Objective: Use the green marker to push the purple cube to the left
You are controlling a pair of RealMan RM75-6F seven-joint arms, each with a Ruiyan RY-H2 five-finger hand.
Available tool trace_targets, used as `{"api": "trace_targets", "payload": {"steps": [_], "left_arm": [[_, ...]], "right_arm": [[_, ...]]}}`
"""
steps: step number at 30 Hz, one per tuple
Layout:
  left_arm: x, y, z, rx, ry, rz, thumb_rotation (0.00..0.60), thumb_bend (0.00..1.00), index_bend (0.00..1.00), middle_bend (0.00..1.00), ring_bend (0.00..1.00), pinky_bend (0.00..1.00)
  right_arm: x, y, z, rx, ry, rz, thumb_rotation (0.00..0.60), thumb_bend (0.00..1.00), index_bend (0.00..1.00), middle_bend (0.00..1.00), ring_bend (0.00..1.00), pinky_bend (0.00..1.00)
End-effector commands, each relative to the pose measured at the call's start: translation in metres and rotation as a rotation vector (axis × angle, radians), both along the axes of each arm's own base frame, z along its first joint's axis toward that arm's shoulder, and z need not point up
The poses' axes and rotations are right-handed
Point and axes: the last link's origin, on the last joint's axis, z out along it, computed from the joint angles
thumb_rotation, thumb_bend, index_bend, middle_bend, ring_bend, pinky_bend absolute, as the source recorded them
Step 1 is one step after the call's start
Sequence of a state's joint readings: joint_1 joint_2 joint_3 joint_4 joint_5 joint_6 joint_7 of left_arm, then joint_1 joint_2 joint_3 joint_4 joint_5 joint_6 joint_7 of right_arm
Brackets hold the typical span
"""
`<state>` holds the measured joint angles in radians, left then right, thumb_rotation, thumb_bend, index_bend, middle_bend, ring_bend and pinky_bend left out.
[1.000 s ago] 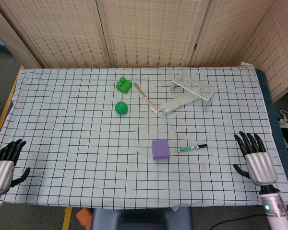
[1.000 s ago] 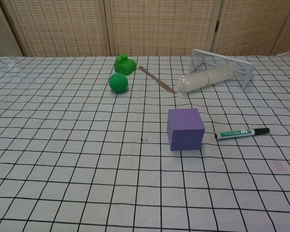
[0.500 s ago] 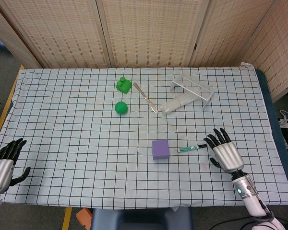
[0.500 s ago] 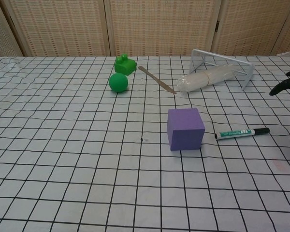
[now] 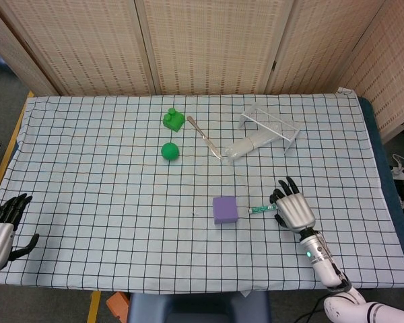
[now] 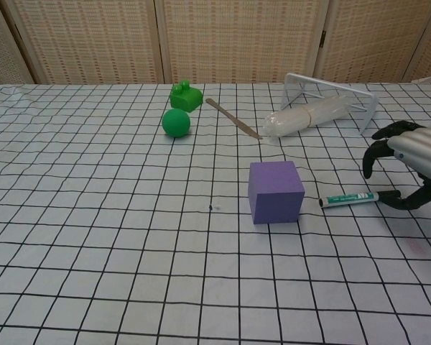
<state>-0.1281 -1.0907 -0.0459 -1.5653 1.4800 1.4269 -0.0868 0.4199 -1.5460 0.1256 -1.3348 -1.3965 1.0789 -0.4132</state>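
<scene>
A solid purple foam cube [image 5: 225, 209] sits on the white cloth with a black grid [image 5: 87, 168] that covers the table, and everything else is placed here relative to it. Just to the cube's right, apart from it by a narrow gap, lies the green-labelled marker with a white barrel and black cap [image 5: 262, 209], flat on the cloth with its capped end pointing away from the cube. The right hand [image 5: 293, 210], silver-backed with black fingers, is at the marker's far end from the cube; in the chest view its fingers [image 6: 377, 147] arch over the capped tip while the thumb curls in from the near side, spread apart with the marker between them but not clamped, so the hand holds nothing. The left hand [image 5: 1, 225] is well away from the cube at the near left edge of the table, fingers extended and apart, also holding nothing. Beyond the cube, towards the wicker screen, a green ball [image 5: 169, 151] lies with a green toy block [image 5: 173, 120] just behind it. Right of those, a slim wooden-handled metal tool [image 5: 203, 136] lies diagonally, its end near a roll of clear plastic [image 5: 245, 147] that leans out from a white wire rack [image 5: 272, 123].
</scene>
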Motion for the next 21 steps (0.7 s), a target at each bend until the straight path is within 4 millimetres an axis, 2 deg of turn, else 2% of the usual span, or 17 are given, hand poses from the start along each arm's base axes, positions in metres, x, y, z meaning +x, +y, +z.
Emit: {"api": "trace_targets", "payload": {"steps": [1, 10, 21], "left_arm": [[-0.001, 0.000, 0.001, -0.001, -0.005, 0.001, 0.600, 0.37, 0.00, 0.00, 0.00, 0.12], [-0.002, 0.002, 0.006, 0.001, -0.025, 0.003, 0.600, 0.37, 0.00, 0.00, 0.00, 0.12], [-0.005, 0.003, 0.006, -0.021, -0.031, 0.008, 0.600, 0.37, 0.00, 0.00, 0.00, 0.12]], "right_arm": [[0.005, -0.005, -0.005, -0.009, 0.021, 0.001, 0.600, 0.23, 0.44, 0.33, 0.08, 0.03], [0.015, -0.012, -0.022, 0.001, 0.076, -0.007, 0.600, 0.23, 0.44, 0.33, 0.08, 0.03], [0.015, -0.013, -0.035, 0.016, 0.088, -0.031, 0.600, 0.23, 0.44, 0.33, 0.08, 0.03]]}}
